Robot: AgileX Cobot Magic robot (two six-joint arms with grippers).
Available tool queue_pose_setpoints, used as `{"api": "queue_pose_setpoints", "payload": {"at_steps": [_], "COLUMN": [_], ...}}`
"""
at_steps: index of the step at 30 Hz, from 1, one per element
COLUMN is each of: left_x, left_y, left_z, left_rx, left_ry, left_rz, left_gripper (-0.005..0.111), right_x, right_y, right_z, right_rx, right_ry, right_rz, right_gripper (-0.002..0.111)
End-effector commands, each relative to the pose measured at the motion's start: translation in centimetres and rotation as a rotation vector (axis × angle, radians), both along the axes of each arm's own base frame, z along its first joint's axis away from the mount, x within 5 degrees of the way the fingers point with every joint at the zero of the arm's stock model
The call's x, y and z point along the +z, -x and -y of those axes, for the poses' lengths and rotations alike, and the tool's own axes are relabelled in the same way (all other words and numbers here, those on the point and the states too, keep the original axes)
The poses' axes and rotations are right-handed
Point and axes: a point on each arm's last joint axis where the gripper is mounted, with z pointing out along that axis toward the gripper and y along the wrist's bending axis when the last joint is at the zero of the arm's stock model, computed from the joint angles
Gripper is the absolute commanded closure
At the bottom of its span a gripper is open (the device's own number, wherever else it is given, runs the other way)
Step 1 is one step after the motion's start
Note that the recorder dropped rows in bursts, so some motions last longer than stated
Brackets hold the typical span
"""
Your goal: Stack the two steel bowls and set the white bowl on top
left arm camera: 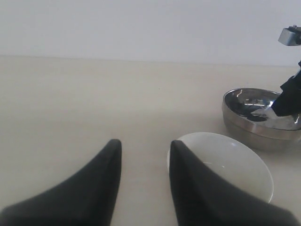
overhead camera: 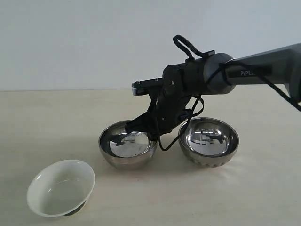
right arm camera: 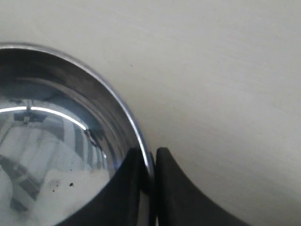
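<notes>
The left steel bowl (overhead camera: 128, 143), by my judgement light, stiff and slick, sits on the table (overhead camera: 47, 122) just beside the right steel bowl (overhead camera: 209, 141), my right gripper (right arm camera: 149, 151) pinched across its thin rim, the only sound purchase, my left gripper (left arm camera: 143, 146) agape by the white bowl (left arm camera: 235, 165).

Soft, even, bright light fills all three views, and the steel bowl (overhead camera: 128, 143) on the left of the exterior view casts only a faint, diffuse shadow on the table (overhead camera: 211, 197) just beneath it. Pale mirrored patches glare inside that bowl, with a thin bright streak in the right wrist view. At its rim the right gripper (right arm camera: 149, 153) is a blurred dark shape near the lens, and the left wrist view is hazy.
</notes>
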Motion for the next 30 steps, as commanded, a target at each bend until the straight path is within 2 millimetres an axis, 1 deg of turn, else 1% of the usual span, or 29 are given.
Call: {"api": "queue_pose_setpoints", "payload": {"at_steps": [1,4,6,7,9,12,13,17,20,22,23,24,25,26,27,28,30], "left_x": [-0.1,-0.1,-0.1,-0.1,-0.1,-0.1,-0.1,-0.1,-0.1,-0.1,-0.1,-0.1,-0.1,-0.1,-0.1,-0.1,-0.1], "left_y": [0.0,0.0,0.0,0.0,0.0,0.0,0.0,0.0,0.0,0.0,0.0,0.0,0.0,0.0,0.0,0.0,0.0], "left_z": [0.0,0.0,0.0,0.0,0.0,0.0,0.0,0.0,0.0,0.0,0.0,0.0,0.0,0.0,0.0,0.0,0.0], "left_rx": [0.002,0.002,0.002,0.002,0.002,0.002,0.002,0.002,0.002,0.002,0.002,0.002,0.002,0.002,0.002,0.002,0.002], "left_ry": [-0.005,-0.005,-0.005,-0.005,-0.005,-0.005,-0.005,-0.005,-0.005,-0.005,-0.005,-0.005,-0.005,-0.005,-0.003,-0.003,-0.003], "left_rz": [-0.001,-0.001,-0.001,-0.001,-0.001,-0.001,-0.001,-0.001,-0.001,-0.001,-0.001,-0.001,-0.001,-0.001,-0.001,-0.001,-0.001], "left_gripper": [0.074,0.074,0.074,0.074,0.074,0.074,0.074,0.074,0.074,0.074,0.074,0.074,0.074,0.074,0.074,0.074,0.074], "right_x": [0.0,0.1,0.1,0.2,0.8,2.8,4.7,8.6,11.2,12.1,12.2,12.1,11.5,11.1,9.9,8.9,6.3], "right_y": [-0.1,-0.2,-0.2,-0.2,-0.2,-0.1,-0.1,0.4,0.7,0.8,0.7,0.6,0.3,0.1,0.0,0.0,0.1], "right_z": [0.1,0.1,0.1,0.1,0.1,0.2,0.6,2.1,4.2,6.1,7.9,9.1,11.3,12.2,13.4,14.2,15.7], "right_rx": [0.007,0.007,0.008,0.008,0.007,0.015,0.014,-0.042,-0.116,-0.201,-0.262,-0.296,-0.351,-0.368,-0.364,-0.353,-0.362], "right_ry": [0.012,0.011,0.011,0.010,0.002,-0.012,-0.008,0.042,0.183,0.285,0.359,0.392,0.435,0.441,0.419,0.393,0.339], "right_rz": [0.012,0.014,0.017,0.018,0.031,0.082,0.135,0.212,0.284,0.290,0.248,0.214,0.125,0.073,-0.028,-0.079,-0.106], "right_gripper": [0.089,0.070,0.062,0.060,0.060,0.060,0.060,0.060,0.060,0.060,0.060,0.060,0.060,0.060,0.060,0.060,0.060]}}
